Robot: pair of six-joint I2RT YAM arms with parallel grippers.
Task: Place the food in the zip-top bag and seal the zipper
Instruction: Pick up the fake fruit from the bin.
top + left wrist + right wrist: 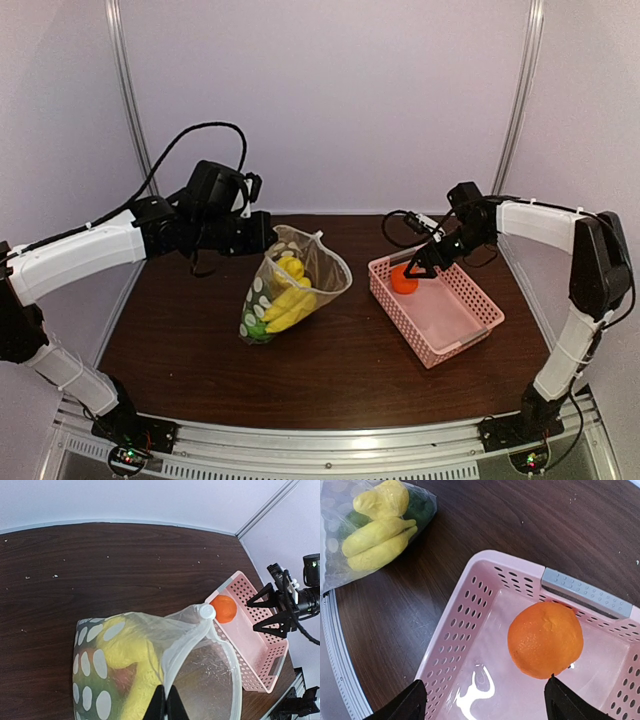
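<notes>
Pinching zip-top bag [114,652], left gripper [167,703]; right gripper [485,696] wide over orange [545,640]

- table [200,340]: dark wood-grain, low sheen, pale specks
- basket [455,640]: pink plastic, perforated walls, glossy floor with reflections
- handle insert [587,592]: grey, dotted, matt
- orange [545,640]: dimpled peel texture, satin
- zip-top bag [210,670]: clear soft film, creased, fine scuffs, white printed dots
- bananas [375,542]: yellow, smooth plastic, matt
- right gripper [485,681]: black, matt plastic look
</notes>
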